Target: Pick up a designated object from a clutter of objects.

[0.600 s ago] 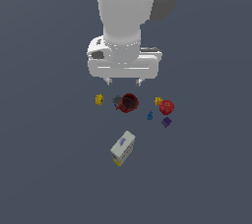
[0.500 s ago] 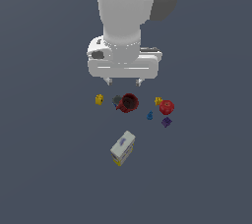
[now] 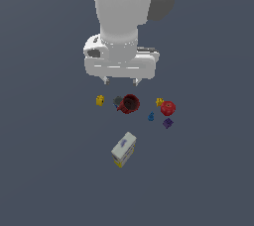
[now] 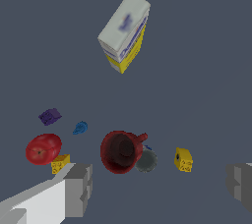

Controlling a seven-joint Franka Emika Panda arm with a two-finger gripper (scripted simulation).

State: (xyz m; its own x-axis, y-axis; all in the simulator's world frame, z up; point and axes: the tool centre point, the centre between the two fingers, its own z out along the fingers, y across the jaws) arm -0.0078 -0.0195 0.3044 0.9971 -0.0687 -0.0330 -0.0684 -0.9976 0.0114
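Note:
The off-white carton (image 3: 124, 149) with a yellow end and purple-blue marks lies on the floor, apart from the other items, nearest the camera in the exterior view; it also shows in the wrist view (image 4: 124, 30). The clutter sits in a row: a dark red mug (image 3: 130, 103), a red ball (image 3: 168, 107), a yellow block (image 3: 100, 100), another small yellow piece (image 3: 159, 102), a blue piece (image 3: 151, 117) and a purple piece (image 3: 168, 123). My gripper (image 3: 120, 80) hangs open and empty above the mug (image 4: 119, 151), fingers (image 4: 78, 188) wide apart.
A small grey round thing (image 4: 146, 161) lies against the mug. The floor (image 3: 49, 170) is a plain dark grey surface all around.

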